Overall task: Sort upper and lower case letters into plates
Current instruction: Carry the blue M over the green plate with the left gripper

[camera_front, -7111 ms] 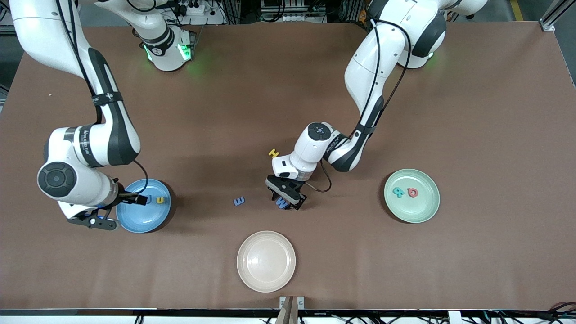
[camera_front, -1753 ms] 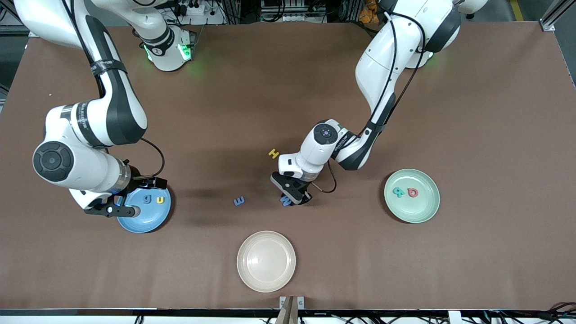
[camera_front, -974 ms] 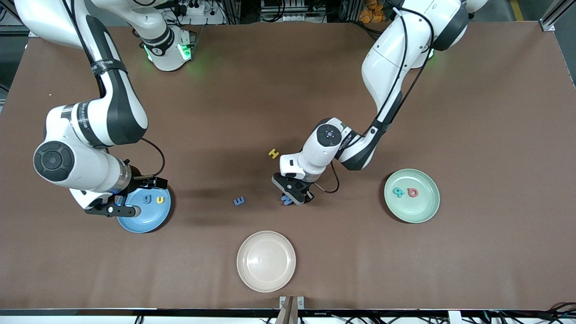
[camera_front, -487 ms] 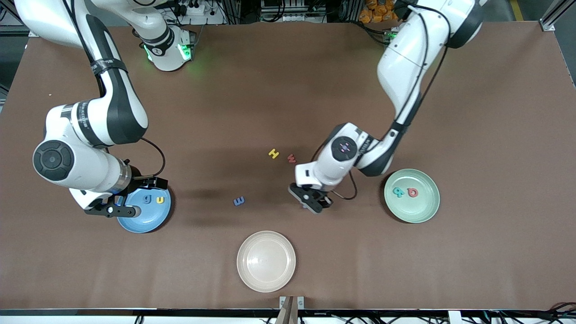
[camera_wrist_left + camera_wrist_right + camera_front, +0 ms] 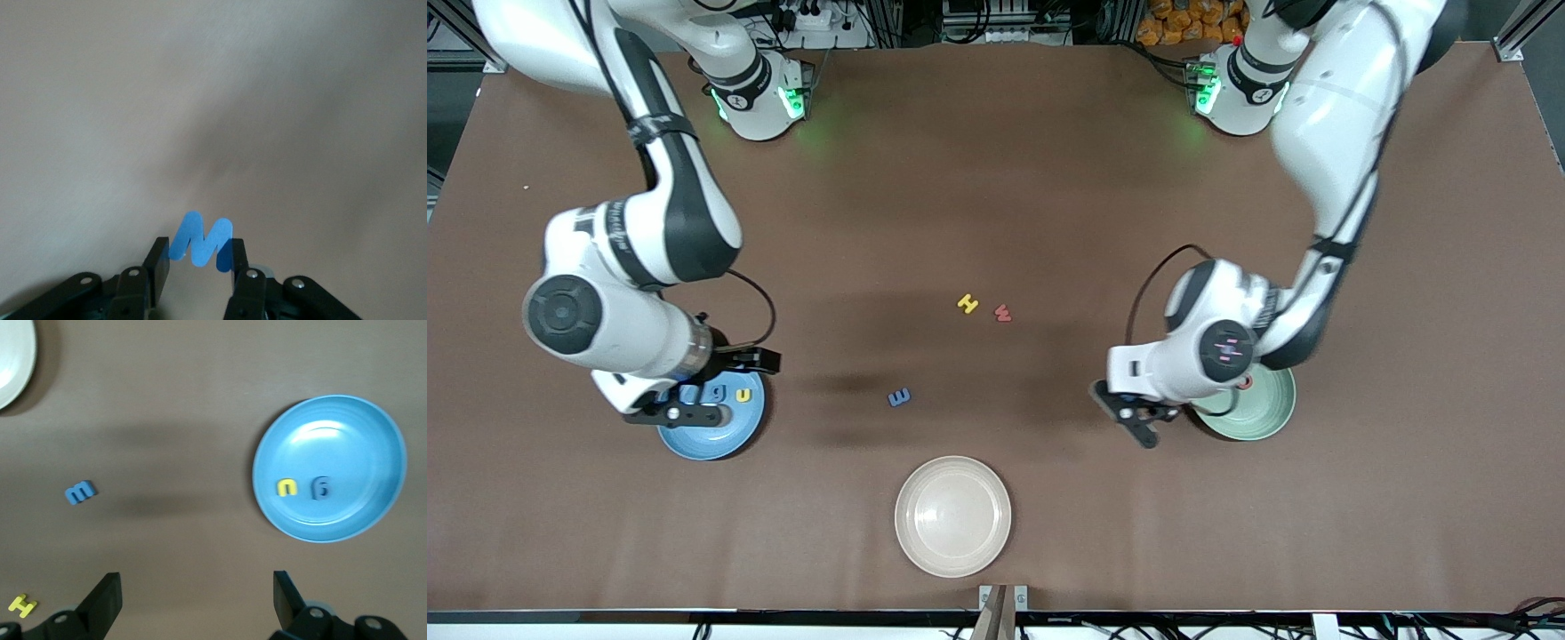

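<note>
I see the left gripper [image 5: 1138, 425] up over bare table at the green plate's [image 5: 1270, 418] 9 o'clock edge, clamped on a blue M [image 5: 201, 241]; the left arm's wrist covers the upper left part of that plate. Right gripper [image 5: 685, 411] hangs over the blue plate [image 5: 720, 440], jaws spread, holding nothing. In the blue plate: yellow u [image 5: 287, 487] and blue g [image 5: 321, 487], side by side. Loose on the table: blue m [image 5: 900, 397] between the two plates, yellow H [image 5: 967, 304] and red w [image 5: 1003, 313] at its 1 o'clock, close together. Cream plate [image 5: 953, 516] sits at the m's 5 o'clock, nearer the front camera.
</note>
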Motion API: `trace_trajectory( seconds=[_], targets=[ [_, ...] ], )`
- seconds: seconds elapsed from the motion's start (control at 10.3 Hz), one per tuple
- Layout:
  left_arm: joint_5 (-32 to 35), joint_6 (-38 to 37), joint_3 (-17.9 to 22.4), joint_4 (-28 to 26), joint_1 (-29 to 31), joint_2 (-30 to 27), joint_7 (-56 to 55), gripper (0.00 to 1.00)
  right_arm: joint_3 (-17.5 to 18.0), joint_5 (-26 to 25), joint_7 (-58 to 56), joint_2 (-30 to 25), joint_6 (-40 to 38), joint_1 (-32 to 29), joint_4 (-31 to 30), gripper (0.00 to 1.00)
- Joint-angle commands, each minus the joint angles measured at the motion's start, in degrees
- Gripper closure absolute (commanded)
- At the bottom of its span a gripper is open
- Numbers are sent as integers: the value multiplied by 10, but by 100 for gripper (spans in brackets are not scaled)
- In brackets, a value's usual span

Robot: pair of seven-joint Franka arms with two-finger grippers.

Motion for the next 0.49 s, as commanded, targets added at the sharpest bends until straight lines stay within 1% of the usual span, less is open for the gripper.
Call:
trace_trajectory(
  seconds=[0.0, 0.1, 0.19, 0.39],
  targets=[
    [1, -81, -10, -25, 44, -42, 64, 86, 2, 16, -5, 28, 20, 33, 24, 0],
    [1, -100, -9, -33, 63, -43, 96, 86, 1, 40, 0, 35, 38, 58, 26, 0],
    [1, -99, -10, -53, 90, -43, 123, 86, 1, 60, -2, 44, 58, 76, 26, 0],
    [2, -93, -12, -84, 127, -44, 152, 86, 1, 53, -4, 80, 96, 147, 25, 0]
  ],
)
